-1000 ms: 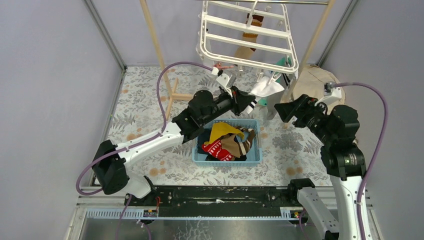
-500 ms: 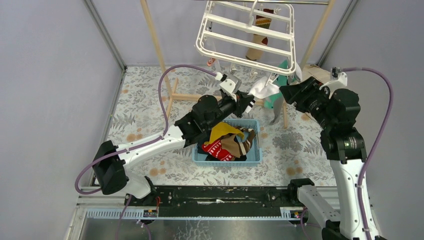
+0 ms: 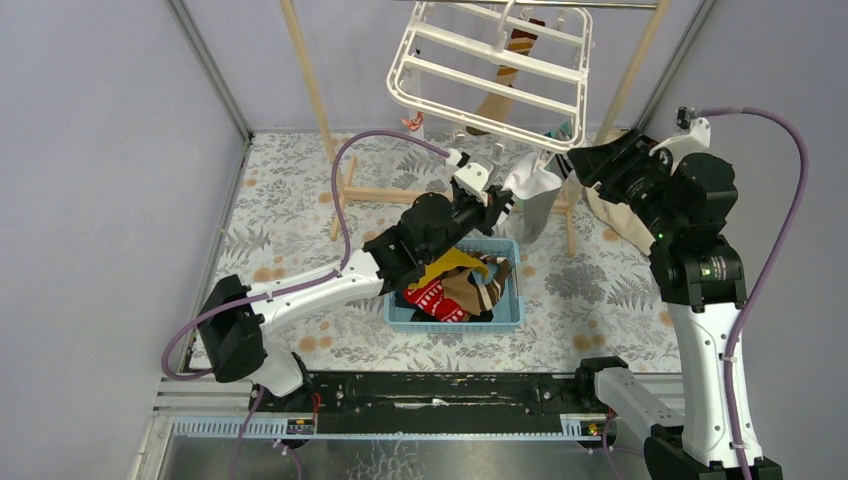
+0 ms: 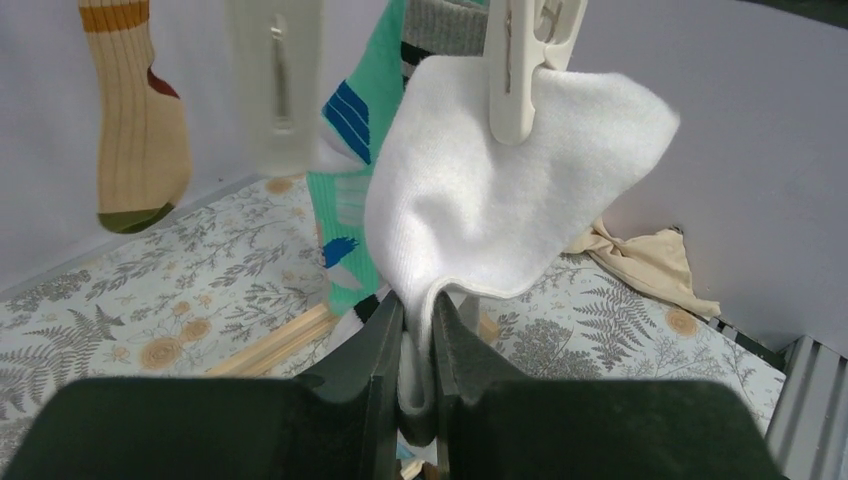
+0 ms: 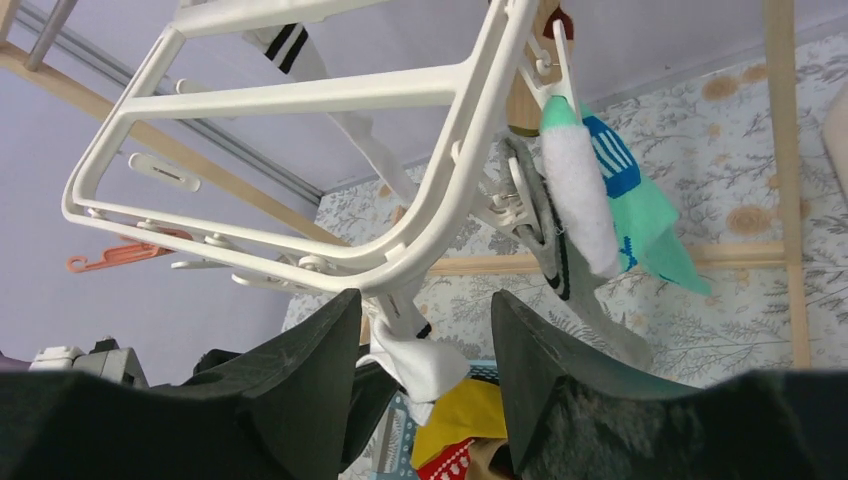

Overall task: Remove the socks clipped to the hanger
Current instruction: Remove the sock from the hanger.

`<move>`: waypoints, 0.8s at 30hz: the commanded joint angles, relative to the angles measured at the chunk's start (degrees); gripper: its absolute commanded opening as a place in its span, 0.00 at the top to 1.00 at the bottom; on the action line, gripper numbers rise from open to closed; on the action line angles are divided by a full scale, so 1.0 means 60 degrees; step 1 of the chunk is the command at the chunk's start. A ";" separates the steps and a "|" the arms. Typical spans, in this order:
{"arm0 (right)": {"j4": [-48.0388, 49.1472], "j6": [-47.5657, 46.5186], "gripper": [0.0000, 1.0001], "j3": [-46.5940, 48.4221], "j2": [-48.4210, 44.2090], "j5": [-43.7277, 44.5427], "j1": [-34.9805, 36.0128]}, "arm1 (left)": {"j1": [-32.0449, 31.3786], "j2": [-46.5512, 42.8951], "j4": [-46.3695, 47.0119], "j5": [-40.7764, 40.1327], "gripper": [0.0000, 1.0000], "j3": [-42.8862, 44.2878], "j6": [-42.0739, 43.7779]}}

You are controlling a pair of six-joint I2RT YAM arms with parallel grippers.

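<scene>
Two robot arms work at a white hanger (image 3: 490, 72) that hangs tilted at the back of the tabletop (image 3: 290, 215), between the pale poles of a wooden rack (image 3: 308, 80). The left claw (image 4: 417, 320) pinches the lower edge of a white sock (image 4: 500, 190), its jaws narrow with the fabric folded between them, while the sock's upper edge is caught in a white clip (image 4: 525, 60) under the hanger's near rail. The right claw (image 5: 425, 300) is raised just below the hanger's near right corner, its jaws standing wide and gripping nothing; the frame's curved corner and a clip show between its fingers (image 5: 300, 370). Other socks remain clipped on: a teal sock (image 5: 640, 205) with blue marks hangs just beside the white one, a grey sock (image 5: 548, 250) hangs next to it, and a tan sock (image 4: 135, 130) with orange bands dangles farther to the left in the left wrist view. Below the left arm a blue basket (image 3: 455, 320) sits on the floral tabletop, holding loose socks (image 3: 450, 285) in red, yellow and brown. A beige cloth (image 4: 640, 262) lies crumpled on the tabletop at the right, near the wall.
</scene>
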 commanded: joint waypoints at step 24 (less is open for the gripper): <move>-0.1819 -0.3410 0.41 0.4465 0.1913 -0.0250 0.0435 | -0.0183 0.1606 -0.0016 -0.0361 1.00 0.1846 0.0682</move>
